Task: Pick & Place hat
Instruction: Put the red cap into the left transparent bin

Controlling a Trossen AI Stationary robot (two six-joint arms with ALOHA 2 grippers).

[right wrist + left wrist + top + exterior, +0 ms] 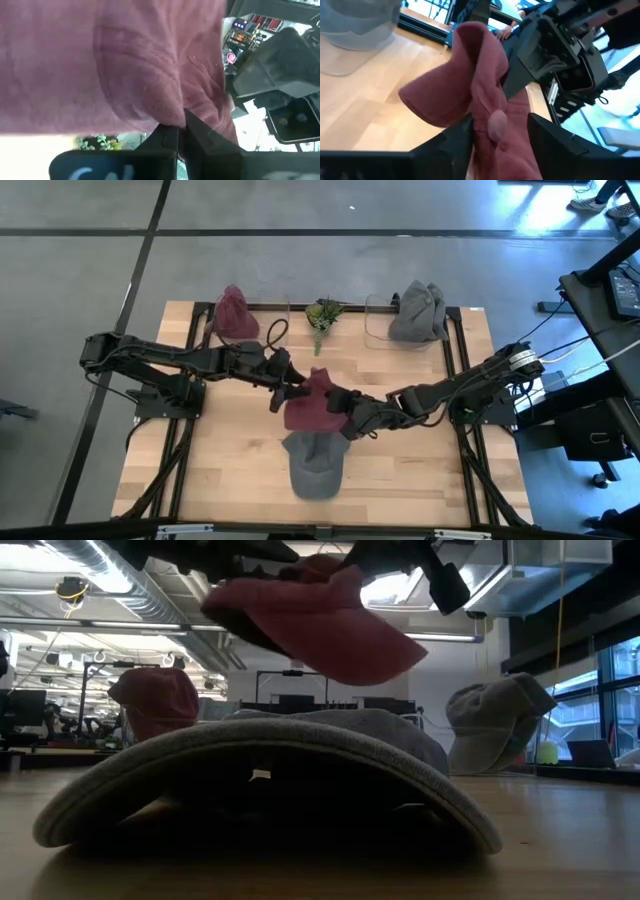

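A dark red hat (312, 402) hangs in the air between both grippers over the table's middle. In the low view this red hat (310, 625) floats above a grey cap (270, 780). The grey cap (315, 462) lies flat on the table near its near edge, brim toward that edge. My left gripper (293, 386) is closing on the red hat's left side, and my right gripper (347, 406) is shut on its right side. The left wrist view shows the right gripper (545, 50) just beyond the hat. My left gripper (499, 136) has bunched cloth of the red hat (492, 122) between its two open fingers, coming level from the table's left. The hat is lifted clear and its brim (437, 102) sticks out beyond the fingers. My right gripper (182, 136) pinches a gathered fold of the red hat (172, 112) between its nearly closed fingers, coming from the table's right. The cloth spreads out wide beyond the fingertips, and the hat hangs clear of the table.
A second red hat (235, 313) stands at the far left of the table and a grey hat (418, 310) at the far right, beside a clear container (378, 322). A small green plant (322, 316) sits between them. Bare wood (220, 450) lies left and right of the grey cap.
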